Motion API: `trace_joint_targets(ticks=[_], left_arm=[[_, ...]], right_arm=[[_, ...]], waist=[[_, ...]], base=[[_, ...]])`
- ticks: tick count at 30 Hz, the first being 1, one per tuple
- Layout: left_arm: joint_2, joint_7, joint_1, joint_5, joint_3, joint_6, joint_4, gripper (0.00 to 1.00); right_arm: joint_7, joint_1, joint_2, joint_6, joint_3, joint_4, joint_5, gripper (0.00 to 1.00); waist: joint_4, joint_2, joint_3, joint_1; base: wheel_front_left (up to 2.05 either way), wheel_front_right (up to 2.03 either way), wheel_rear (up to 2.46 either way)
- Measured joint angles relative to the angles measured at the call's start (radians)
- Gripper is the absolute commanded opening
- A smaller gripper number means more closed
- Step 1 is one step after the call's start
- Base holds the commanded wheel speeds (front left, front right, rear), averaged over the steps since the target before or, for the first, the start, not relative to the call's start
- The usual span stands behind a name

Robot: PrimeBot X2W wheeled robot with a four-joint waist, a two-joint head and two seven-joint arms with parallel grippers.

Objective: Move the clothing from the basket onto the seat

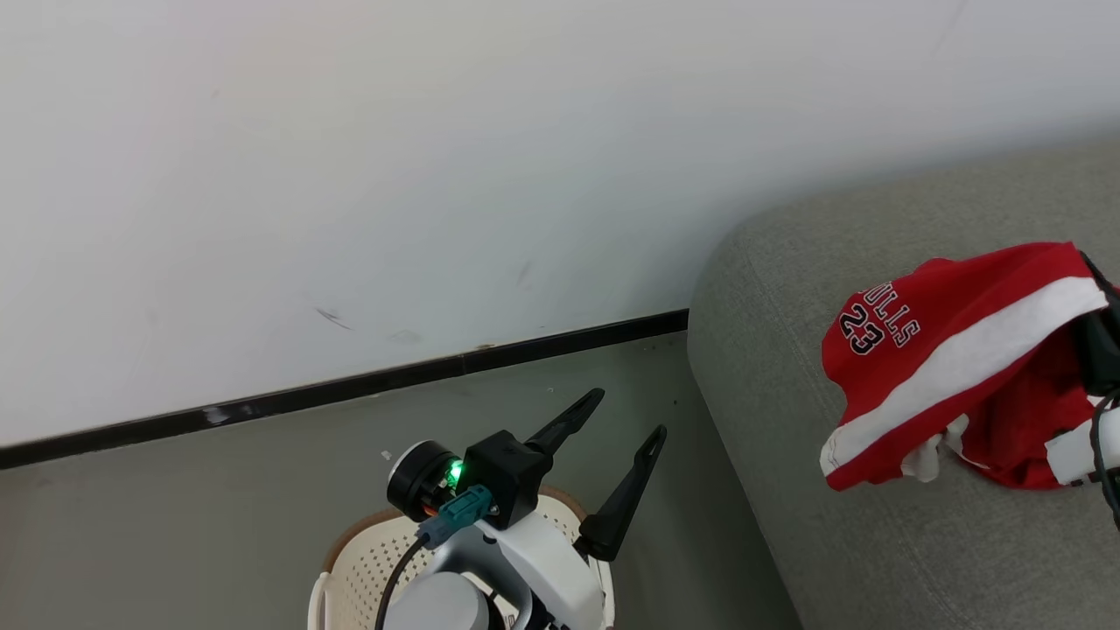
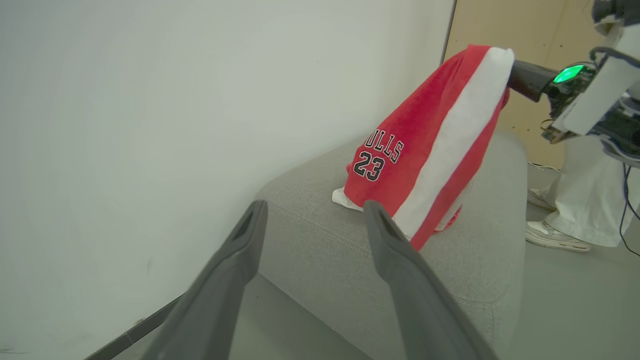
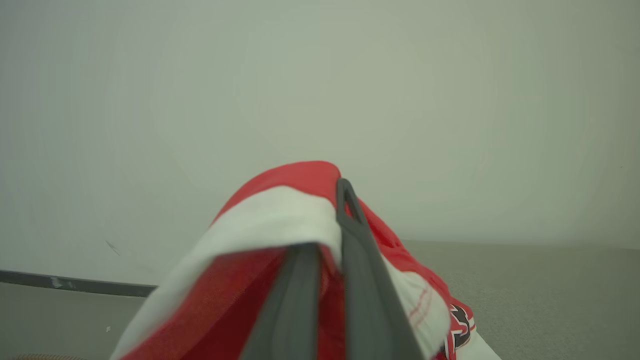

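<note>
Closest to my head camera is the basket (image 1: 357, 560), cream with a brown rim band, on the floor (image 1: 219, 499) at the bottom edge. My left forearm covers most of it, so I cannot tell what lies inside.

Left gripper (image 1: 630, 412) hangs just above and beyond the basket rim. Its two dark fingers are spread wide with nothing between them, released and pointing toward the corner of the seat (image 1: 875, 542).

The grey woven sofa fills the right side, its rounded edge just beside the basket.

The clothing (image 1: 954, 350) is a pair of red shorts with a broad white stripe and a black-and-white 23 under lettering. It is over the seat, not in the basket. The top end is lifted; in the left wrist view the bottom folds and a white scrap touch the cushion.

Right gripper (image 3: 327, 215) is clenched on the shorts. One finger lies on top of the white band, the other is under the fold, and the cloth is pinched between them and draped down both sides.

Farther back, a black baseboard (image 1: 350, 385) runs along the foot of a pale wall (image 1: 437, 175).

Past the sofa's far end, in the left wrist view, stand a person's legs (image 2: 580, 200) in white trousers and pale shoes, before a tan panel (image 2: 495, 25).
</note>
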Motion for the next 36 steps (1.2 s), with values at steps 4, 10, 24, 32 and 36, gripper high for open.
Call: trace_joint_targets(ticks=[4,10,24,32,36], left_arm=[[-0.001,-0.007,0.009,0.0,-0.011,-0.006,0.008,1.0],[-0.004,-0.025,0.013,-0.008,-0.029,-0.012,0.019,1.0],[-0.004,-0.047,0.014,0.003,-0.015,0.007,0.026,1.0],[0.017,-0.056,0.014,0.043,-0.006,0.029,0.006,1.0],[0.039,-0.052,0.011,0.067,-0.004,0.046,-0.016,1.0]], right_arm=[[0.0,0.054,0.026,0.0,-0.019,-0.039,-0.026,0.0],[0.0,0.088,0.061,0.0,0.05,-0.076,-0.035,0.0],[0.023,-0.141,0.021,0.0,0.036,-0.032,0.02,0.0],[0.081,-0.297,-0.054,0.0,-0.058,0.092,0.037,0.0],[0.1,-0.355,-0.099,0.0,-0.121,0.161,0.026,0.0]], waist=[[-0.026,0.0,-0.002,0.0],[-0.066,0.0,0.0,0.0],[-0.135,0.0,0.043,0.0],[-0.138,0.0,0.095,0.0],[-0.132,0.0,0.125,0.0]], base=[[0.0,0.0,0.0],[0.0,0.0,0.0],[0.0,0.0,0.0],[0.0,0.0,0.0],[0.0,0.0,0.0]])
